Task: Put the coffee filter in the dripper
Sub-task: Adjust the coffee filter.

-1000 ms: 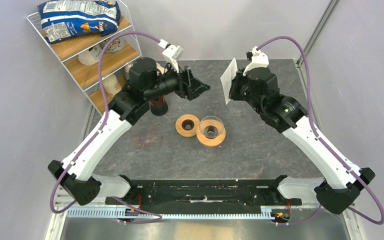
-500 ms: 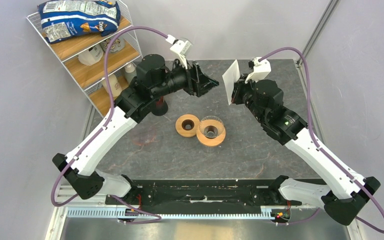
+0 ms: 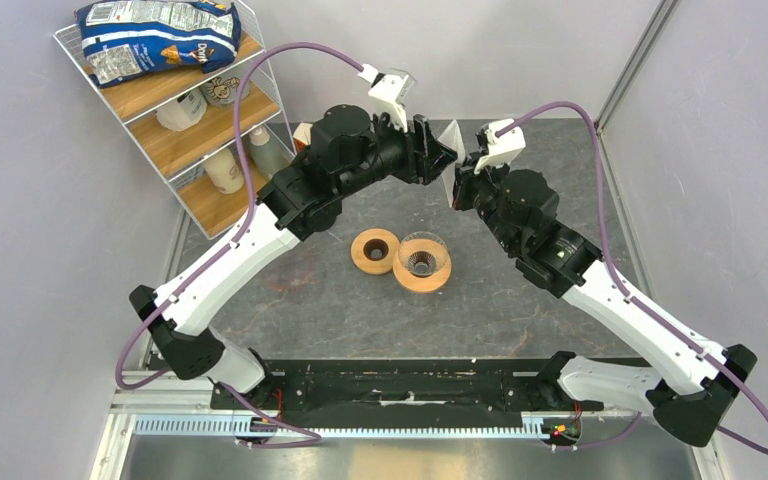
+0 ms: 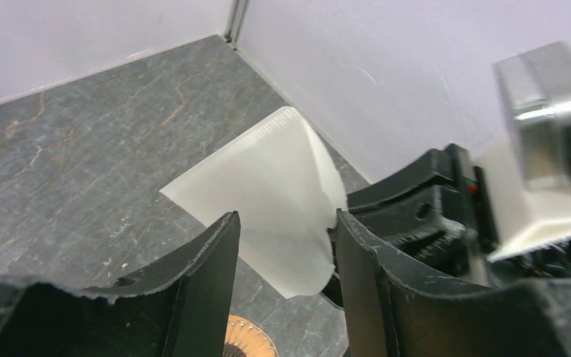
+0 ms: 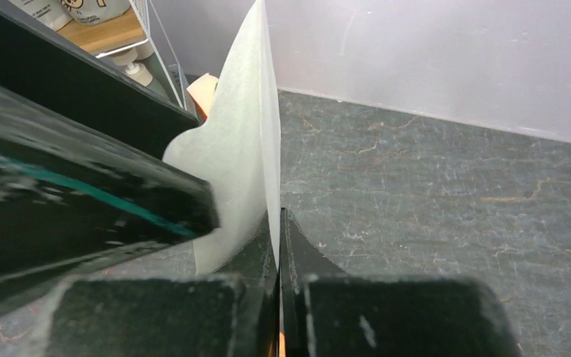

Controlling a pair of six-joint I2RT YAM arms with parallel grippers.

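since a second ago my left arm has swung in from the left side of the tabletop (image 3: 360, 310) toward the middle of its far edge, and my left tool (image 3: 443, 155) now meets my right tool (image 3: 463, 186) there, up in the air. its jaws have been narrowing as it came. they are still apart, standing one on each side of the coffee filter (image 3: 451, 133), and from my left wrist i see a gap at the near jaw. whether the other jaw already touches the paper i cannot tell. my right tool has drifted a little toward the left too. it is clamped flat on the filter's lower edge, jaws pressed together with only paper between them.

i judge this to be a handover or a two-handed opening of the cone, so the placing itself has not begun. the dripper (image 3: 422, 262) sits well apart from the filter, down on the middle of the tabletop, touching or just beside the bare wooden ring (image 3: 375, 250) on its left.

the filter is cream-white, thin and flat. it stands nearly upright, its fan-shaped body rising clear of my right tool toward the far edge. one side is crimped and one corner is rounded. it looks unopened and limp enough to crease if i pinch it hard.
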